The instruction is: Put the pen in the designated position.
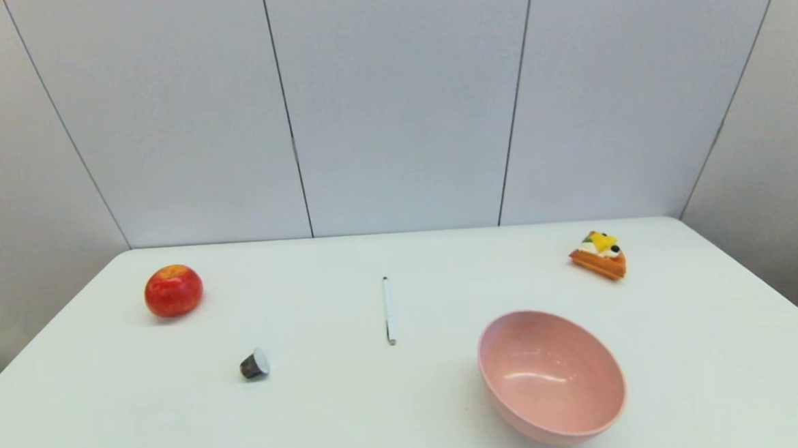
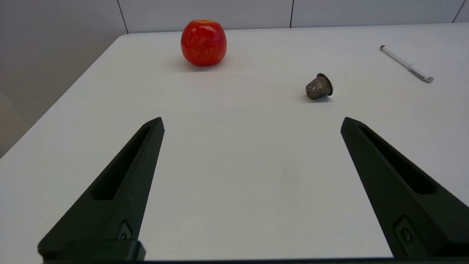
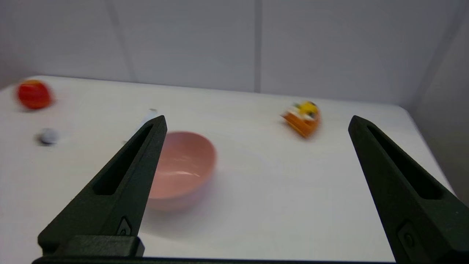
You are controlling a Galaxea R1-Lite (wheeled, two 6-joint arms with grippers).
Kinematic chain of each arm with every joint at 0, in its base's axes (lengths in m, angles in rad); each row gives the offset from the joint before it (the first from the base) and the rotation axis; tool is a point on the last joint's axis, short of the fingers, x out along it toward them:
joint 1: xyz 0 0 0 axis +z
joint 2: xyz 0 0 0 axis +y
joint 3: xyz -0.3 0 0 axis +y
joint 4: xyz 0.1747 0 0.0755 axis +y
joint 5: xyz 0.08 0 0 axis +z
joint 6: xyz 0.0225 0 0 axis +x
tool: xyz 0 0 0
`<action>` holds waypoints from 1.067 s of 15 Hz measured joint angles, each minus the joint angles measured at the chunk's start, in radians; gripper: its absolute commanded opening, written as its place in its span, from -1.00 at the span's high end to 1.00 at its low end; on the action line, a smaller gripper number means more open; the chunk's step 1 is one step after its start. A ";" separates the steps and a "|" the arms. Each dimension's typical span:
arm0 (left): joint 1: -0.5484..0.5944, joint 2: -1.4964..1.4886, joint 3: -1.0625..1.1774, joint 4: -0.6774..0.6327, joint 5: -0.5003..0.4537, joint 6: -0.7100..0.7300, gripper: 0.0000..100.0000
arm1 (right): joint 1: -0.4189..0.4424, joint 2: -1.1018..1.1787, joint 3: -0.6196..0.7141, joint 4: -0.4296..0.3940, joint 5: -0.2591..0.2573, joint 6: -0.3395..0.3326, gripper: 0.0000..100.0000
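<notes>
The white table (image 1: 685, 345) carries a pink bowl (image 1: 550, 374), an apple (image 1: 174, 290), a cake slice (image 1: 599, 255), a small capsule (image 1: 254, 364) and the pen (image 1: 388, 310). Nothing is grasped yet; the approach step seems to be in hand. The left gripper (image 2: 253, 123) and right gripper (image 3: 256, 121) both hang spread and empty. The pen lies flat, well ahead of the left gripper beyond the capsule. Next likely needs a reach and a pinch across its barrel.

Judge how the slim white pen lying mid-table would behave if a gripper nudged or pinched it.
The slim white pen looks rigid and light. Its round, thin barrel lies flat on the white table, so a sideways nudge would probably roll it. The smooth body may slip in a loose pinch.
</notes>
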 measured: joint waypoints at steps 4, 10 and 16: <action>0.000 0.000 0.000 0.000 0.001 0.000 -1.00 | 0.184 0.284 -0.275 0.006 0.024 0.010 -1.00; 0.000 0.000 0.000 0.000 0.001 0.000 -1.00 | 0.406 0.727 -0.552 -0.035 0.020 0.012 -1.00; 0.000 0.000 0.000 0.000 0.000 0.000 -1.00 | 0.512 1.117 -0.767 -0.075 -0.014 0.011 -1.00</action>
